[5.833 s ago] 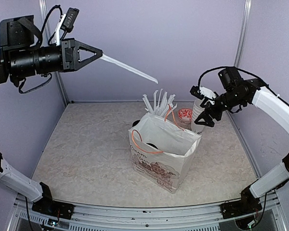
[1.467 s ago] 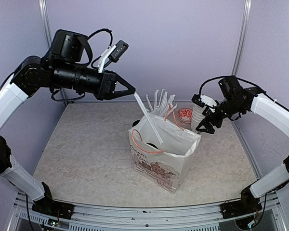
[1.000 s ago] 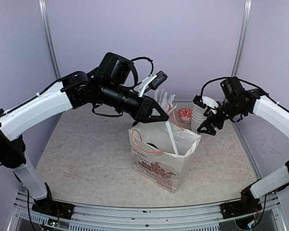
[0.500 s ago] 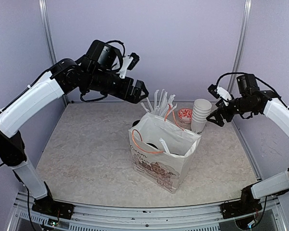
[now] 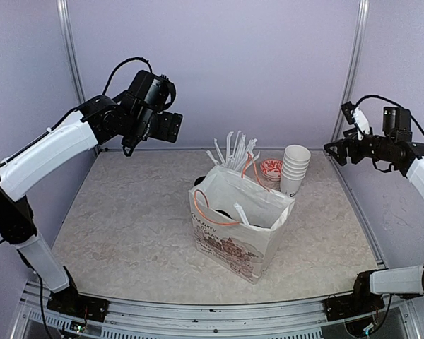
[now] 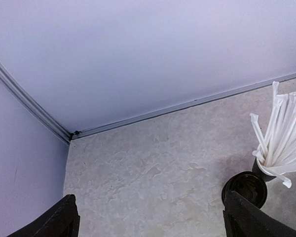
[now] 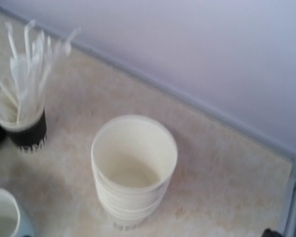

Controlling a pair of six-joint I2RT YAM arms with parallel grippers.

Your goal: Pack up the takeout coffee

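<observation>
A printed paper bag [image 5: 240, 227] with orange handles stands with its mouth open on the table [image 5: 127, 226], and everything else is placed from it. A low stack of loose black lids lies on the table just behind the bag's far left corner, outside the bag. In the top view only its edge clears the bag's rim. The left wrist view looks down on the round lids [image 6: 245, 186], which lie flat with no cup under them. They are just beside a holder of wrapped straws [image 5: 233, 150], which fan upward behind the bag's far edge. Low inside the bag's mouth, toward its left side, sits what looks like another black lid [image 5: 223, 212], facing up; whatever is beneath it is hidden. A single wrapped straw [image 5: 242, 215] leans inside the bag just right of that lid. Behind the bag's far right corner stands a stack of lidless white cups [image 5: 295, 169], mouths up. A red-and-white patterned round thing [image 5: 272, 169] sits between the stack and the straws. The left gripper [image 5: 152, 133] hangs in the air well off to the bag's far left, its fingers [image 6: 64, 219] spread wide with nothing between them. The right gripper [image 5: 338, 150] is held high to the bag's right, beyond the cup stack, its fingers parted and empty. In the right wrist view a light-blue mug [image 7: 2, 217] shows near the stack.
</observation>
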